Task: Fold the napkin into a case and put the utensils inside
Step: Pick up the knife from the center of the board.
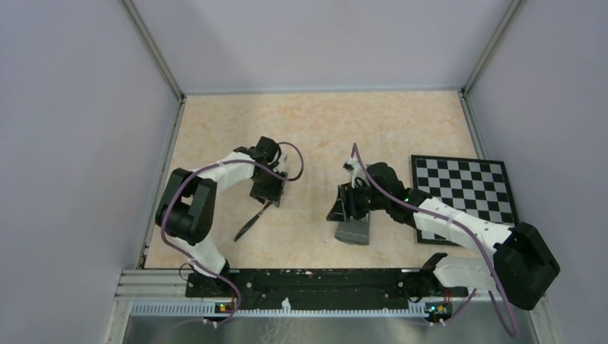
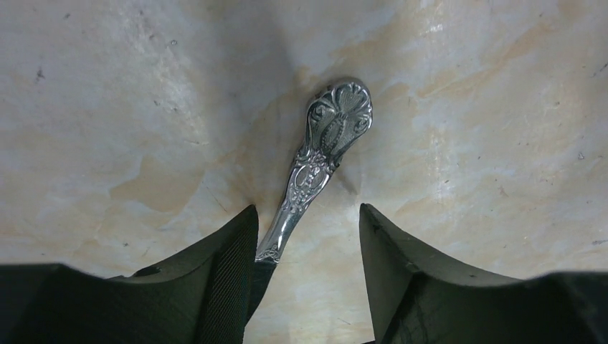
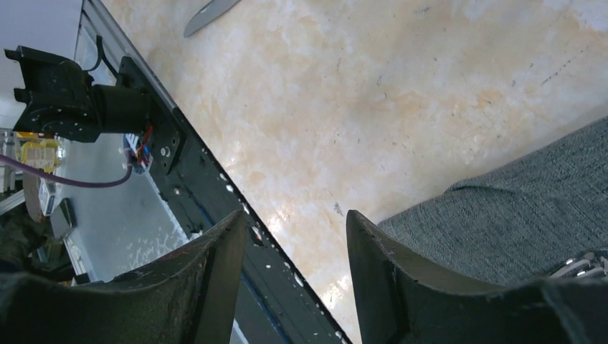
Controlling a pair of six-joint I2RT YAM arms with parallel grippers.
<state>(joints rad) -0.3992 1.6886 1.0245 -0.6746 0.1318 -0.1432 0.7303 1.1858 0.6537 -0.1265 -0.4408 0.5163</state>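
From the left wrist, the knife (image 2: 326,143) shows only its ornate handle and the start of its blade, the blade end hidden beneath the left gripper's (image 2: 307,211) dark fingers, while overhead that gripper's body covers the handle. In the right wrist view the frame crops the napkin (image 3: 516,208) at right and bottom, only the knife's tip pokes in at the top, and a sliver of silver metal (image 3: 582,265) behind the right gripper's (image 3: 295,215) finger is too little to identify. Overhead, the right arm (image 1: 444,218) overlaps the checkered board's (image 1: 466,186) near corner.

A black-and-white checkered board (image 1: 466,188) lies flat on the marbled beige table (image 1: 323,129) (far right side).
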